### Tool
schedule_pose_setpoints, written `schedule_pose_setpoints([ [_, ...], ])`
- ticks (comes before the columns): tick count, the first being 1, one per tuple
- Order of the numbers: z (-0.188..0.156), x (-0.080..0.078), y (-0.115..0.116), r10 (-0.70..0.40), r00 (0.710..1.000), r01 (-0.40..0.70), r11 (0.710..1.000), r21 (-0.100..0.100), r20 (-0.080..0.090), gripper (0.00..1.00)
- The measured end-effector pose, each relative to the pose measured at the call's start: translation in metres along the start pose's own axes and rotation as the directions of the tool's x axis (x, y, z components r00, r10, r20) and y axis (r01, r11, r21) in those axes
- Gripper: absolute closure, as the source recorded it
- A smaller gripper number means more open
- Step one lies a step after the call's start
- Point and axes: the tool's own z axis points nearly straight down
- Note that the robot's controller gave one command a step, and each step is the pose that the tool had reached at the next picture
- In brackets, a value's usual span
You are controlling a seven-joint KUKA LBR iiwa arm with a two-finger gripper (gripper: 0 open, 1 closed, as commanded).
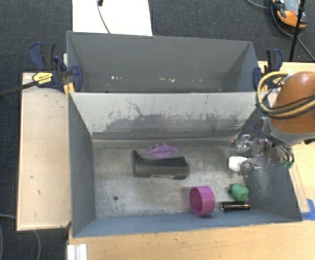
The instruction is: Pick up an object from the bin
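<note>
1. A small white rounded object (236, 163) lies at the right end of the grey metal bin (81, 161), near where the floor meets the sloping right wall.
2. The jaws are low in the bin, just to the right of that white object and seemingly touching it. The metal parts blur together there, so I cannot tell whether the jaws are open, closed or gripping it.
3. Above the jaws sits the arm's rounded orange wrist cover (301, 104), with looped cables (268, 93) on its left side, over the bin's right rim.
4. Just below the white object lies a small green lump (238, 191).
5. A short black cylinder (235, 206) lies on its side just below the green lump, by the front wall.
6. Left of these two, a magenta plastic ring-shaped cup (202, 200) lies tipped on its side.
7. Further left, mid-floor, is a dark grey block-like object (160, 167), with a thin pale purple piece (162, 150) at its upper edge.
</note>
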Motion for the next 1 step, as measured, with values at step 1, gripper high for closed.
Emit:
schedule_pose_setpoints([
  [1, -0.0144, 0.0011, 0.0005, 0.0, 1.0, 0.0, 1.0, -0.002, -0.005, 1.0],
])
